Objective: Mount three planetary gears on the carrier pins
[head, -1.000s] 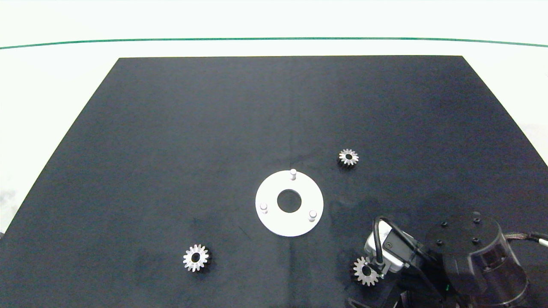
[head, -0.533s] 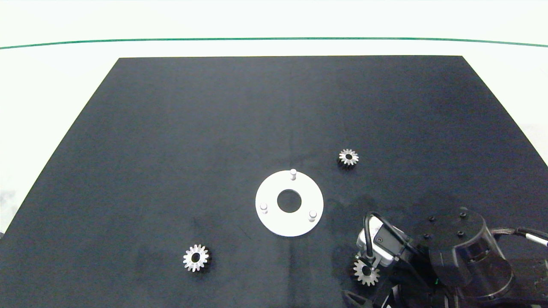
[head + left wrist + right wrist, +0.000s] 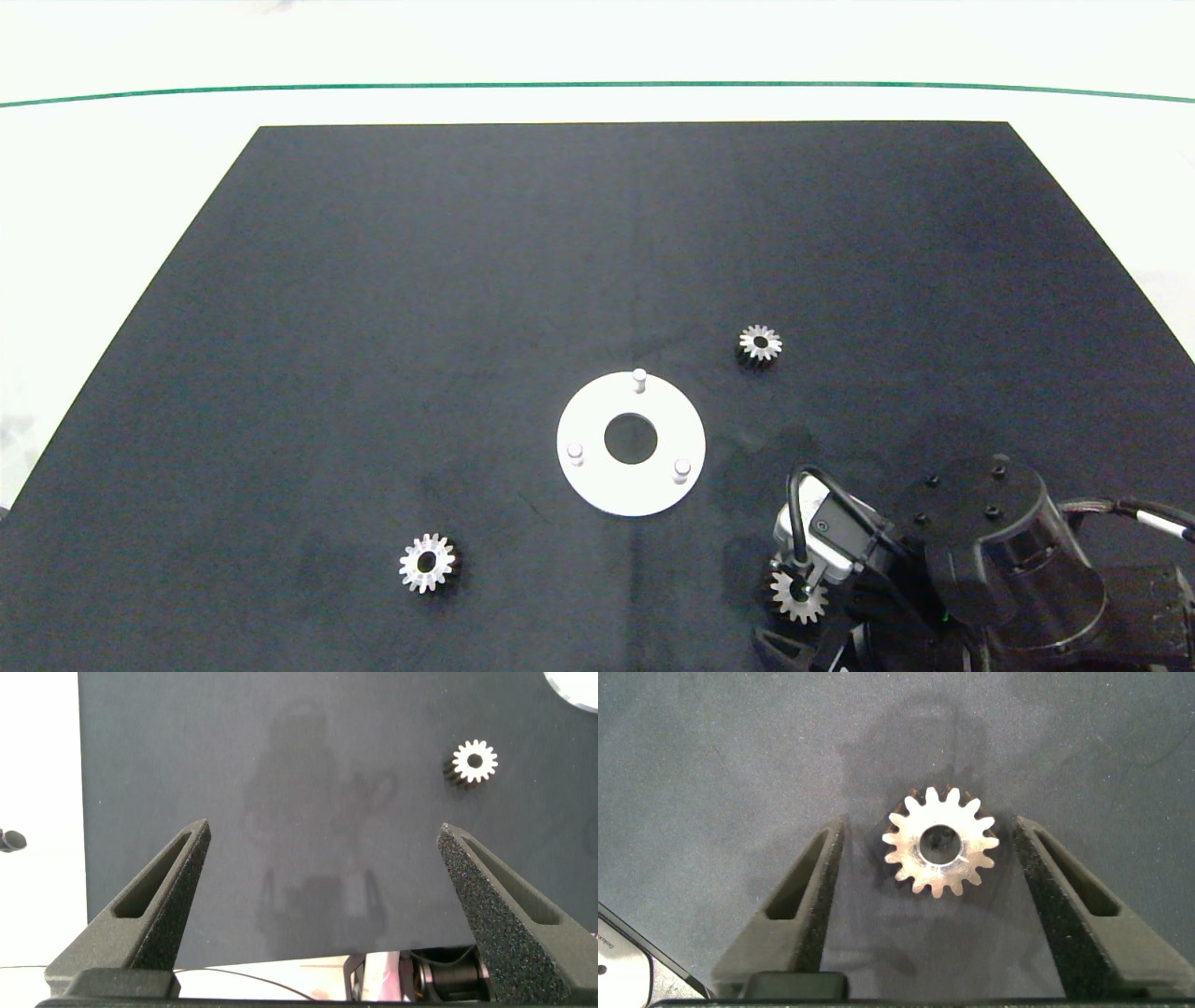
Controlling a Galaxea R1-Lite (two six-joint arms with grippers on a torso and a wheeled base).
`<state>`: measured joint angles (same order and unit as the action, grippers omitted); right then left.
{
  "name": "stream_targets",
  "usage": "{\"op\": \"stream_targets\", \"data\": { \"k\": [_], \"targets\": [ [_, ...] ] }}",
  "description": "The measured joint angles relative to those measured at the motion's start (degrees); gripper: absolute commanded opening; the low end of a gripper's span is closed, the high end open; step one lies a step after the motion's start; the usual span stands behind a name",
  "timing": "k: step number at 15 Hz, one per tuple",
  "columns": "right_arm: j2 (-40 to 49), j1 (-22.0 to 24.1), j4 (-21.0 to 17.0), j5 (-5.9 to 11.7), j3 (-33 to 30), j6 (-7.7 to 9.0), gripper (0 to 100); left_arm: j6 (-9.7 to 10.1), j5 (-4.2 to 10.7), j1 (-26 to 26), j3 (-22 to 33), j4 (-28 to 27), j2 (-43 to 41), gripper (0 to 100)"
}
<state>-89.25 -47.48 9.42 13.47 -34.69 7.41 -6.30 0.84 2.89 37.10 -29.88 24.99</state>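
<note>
Three silver planetary gears lie flat on the black mat: one at the front left [image 3: 427,563], one behind and right of the carrier [image 3: 760,343], one at the front right [image 3: 799,595]. The white carrier disc [image 3: 597,485] sits mid-mat with three bare carrier pins [image 3: 639,379], [image 3: 575,454], [image 3: 682,469]. My right gripper [image 3: 929,859] is open and straddles the front-right gear [image 3: 939,847], one finger on each side with gaps to the teeth. My left gripper [image 3: 322,863] is open over bare mat near the front-left gear [image 3: 475,763]; it is outside the head view.
The black mat [image 3: 467,280] covers most of a white table, with a green line [image 3: 597,86] along the far side. The right arm's dark wrist [image 3: 990,551] fills the front right corner.
The right arm has shifted left and slightly forward over the front-right gear, covering more of it in the head view. Gears and carrier have not moved.
</note>
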Motion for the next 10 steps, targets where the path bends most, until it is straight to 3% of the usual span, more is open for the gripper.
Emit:
{"op": "stream_targets", "data": {
  "k": [10],
  "targets": [
    [-1.68, 0.05, 2.36, 0.11, -0.3, -0.09, 47, 0.0, -0.02, 0.0, 0.0, 0.89, 0.67, 100]
  ]
}}
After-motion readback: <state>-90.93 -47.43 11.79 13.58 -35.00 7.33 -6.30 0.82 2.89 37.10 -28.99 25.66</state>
